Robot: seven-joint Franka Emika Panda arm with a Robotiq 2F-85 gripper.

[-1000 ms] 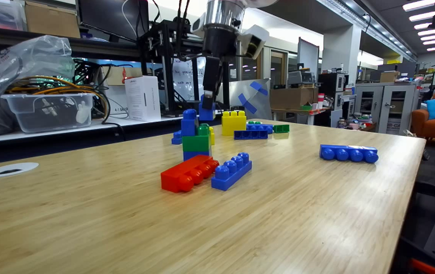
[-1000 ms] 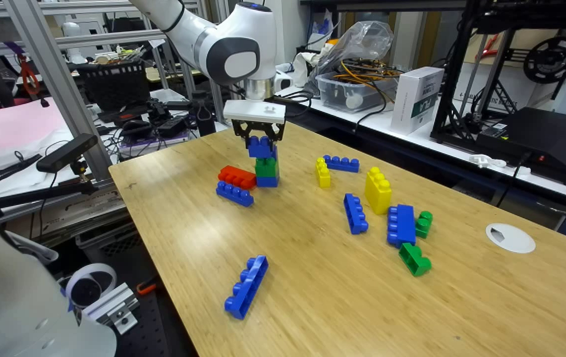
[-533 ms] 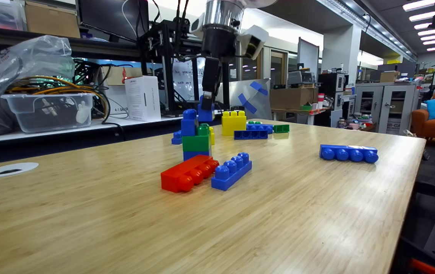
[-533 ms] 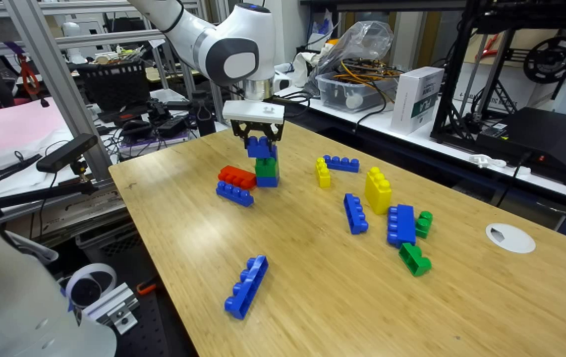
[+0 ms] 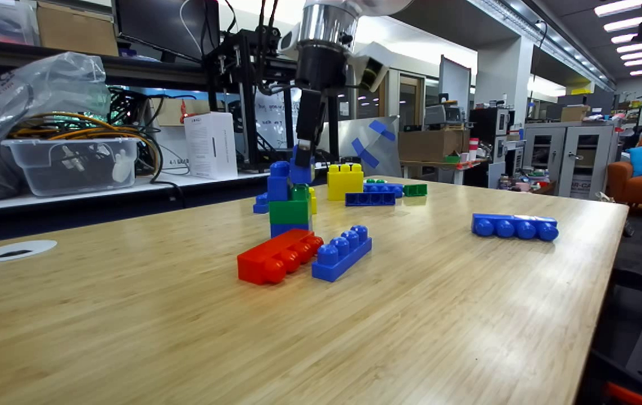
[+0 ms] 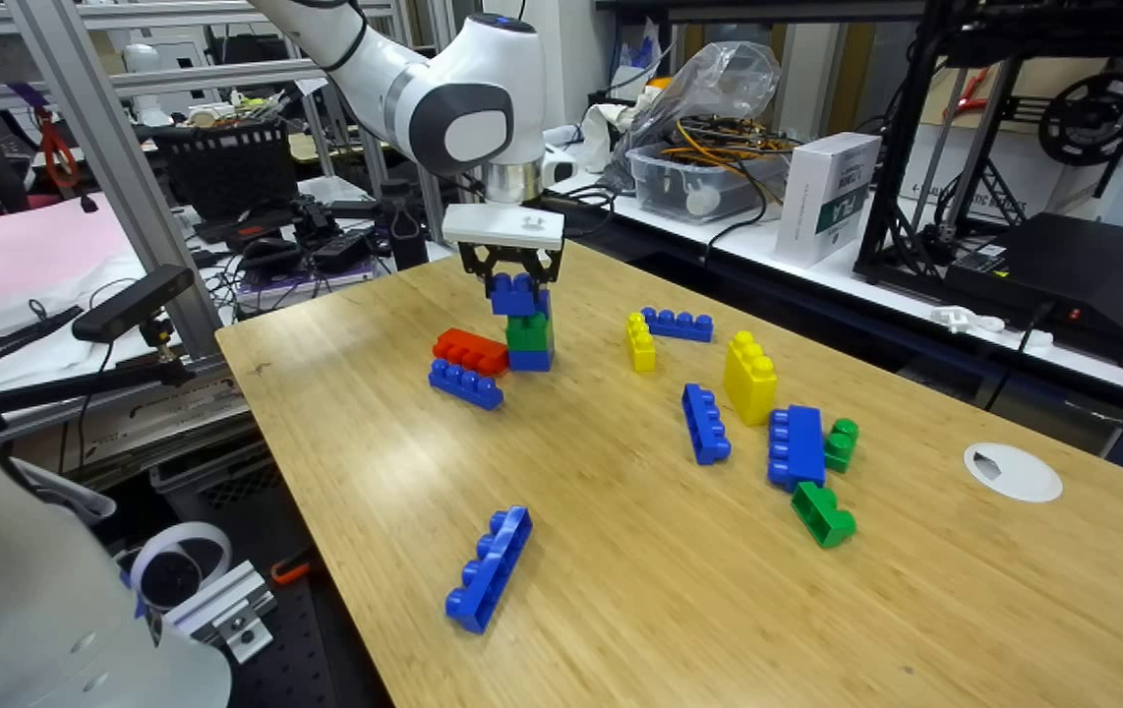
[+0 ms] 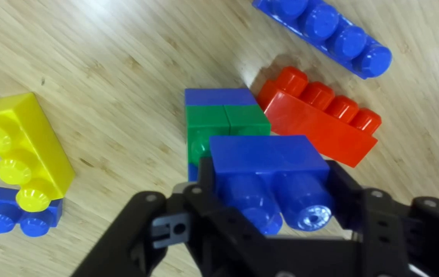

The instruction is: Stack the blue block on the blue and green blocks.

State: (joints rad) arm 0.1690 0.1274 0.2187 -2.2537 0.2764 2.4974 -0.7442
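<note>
The claw (image 7: 272,182) is clenched on the chunky, squarish blue studded plastic brick (image 7: 267,157), pinched by two opposite sides, studs up, its wide face running straight across and roughly parallel, I'd say, to the target below. That target, the small stack of studded plastic bricks (image 5: 290,212), green over blue, lies right underneath but not quite square on. In the wrist view the held brick seems a shade off towards the red four-stud plastic brick (image 7: 319,123), so the call is a small slide away from the red, then down. A bare green stud (image 5: 300,193) shows in an exterior view, the likely landing spot; whether the brick touches it, I can't tell. Right next to that stud, the stack's upright blue piece (image 5: 279,184), the thing to clip if the descent drifts. Now outward: red just beside the stack, a long flat blue plastic brick (image 7: 321,23) near it. On the opposite side, well apart, a yellow three-stud plastic brick (image 7: 39,146), then a taller yellow plastic brick (image 6: 750,383), and beyond those a green plastic brick (image 6: 825,519) tipped on its side.
</note>
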